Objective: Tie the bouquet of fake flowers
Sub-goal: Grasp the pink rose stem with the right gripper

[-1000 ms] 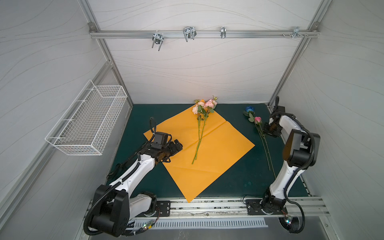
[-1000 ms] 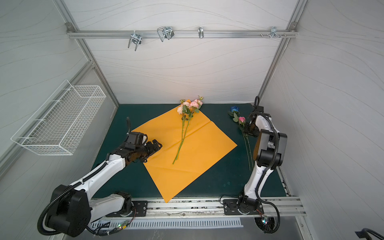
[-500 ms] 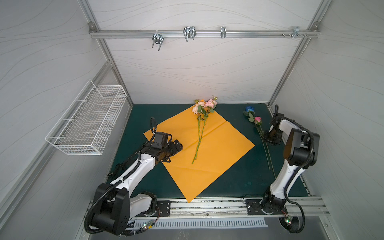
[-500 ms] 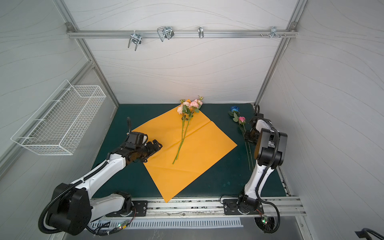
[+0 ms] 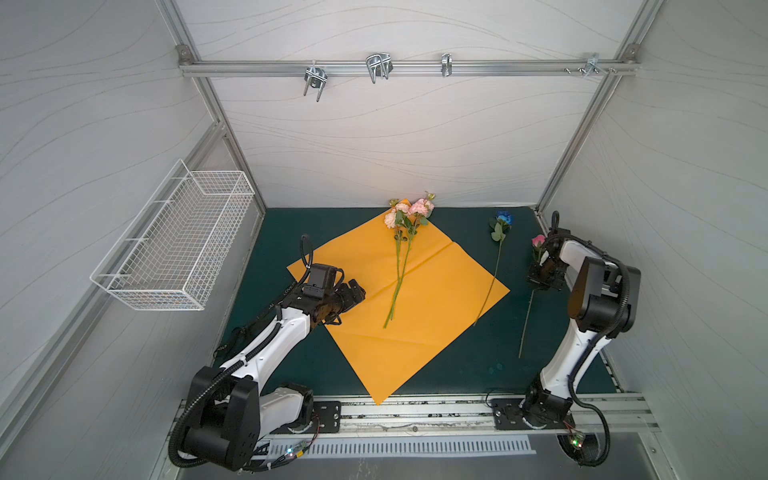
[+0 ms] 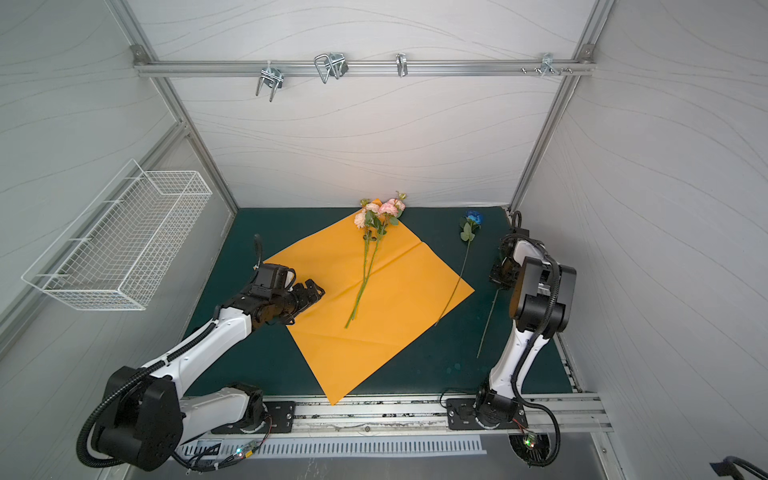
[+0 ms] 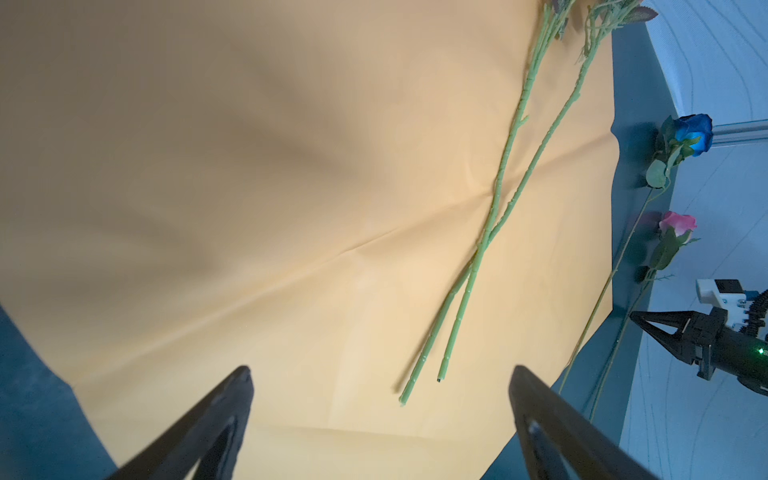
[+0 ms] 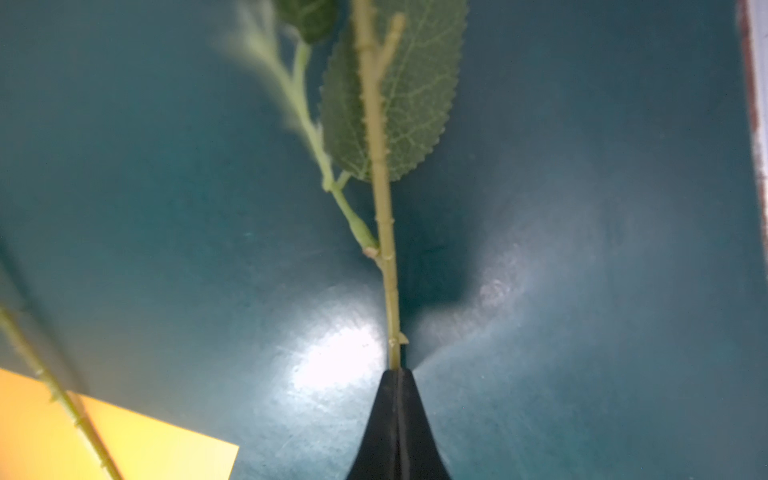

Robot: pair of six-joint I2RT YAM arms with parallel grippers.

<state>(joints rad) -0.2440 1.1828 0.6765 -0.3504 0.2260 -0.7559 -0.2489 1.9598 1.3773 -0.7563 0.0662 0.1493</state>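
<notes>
The right gripper [image 8: 397, 376] is pinched shut on the pink rose's stem [image 8: 384, 249]. The blue rose [image 5: 504, 217] lies near it, stem crossing a corner of the orange paper [image 5: 415, 324]. The left gripper [image 7: 381, 370] hovers wide open above that paper, with two peach-pink stems [image 7: 478, 266] just ahead. The bouquet of fake flowers [image 5: 405, 214] is ungathered and untied, so nearly everything seems left to do. Lettering on the left arm [image 5: 274, 340] is unreadable.
</notes>
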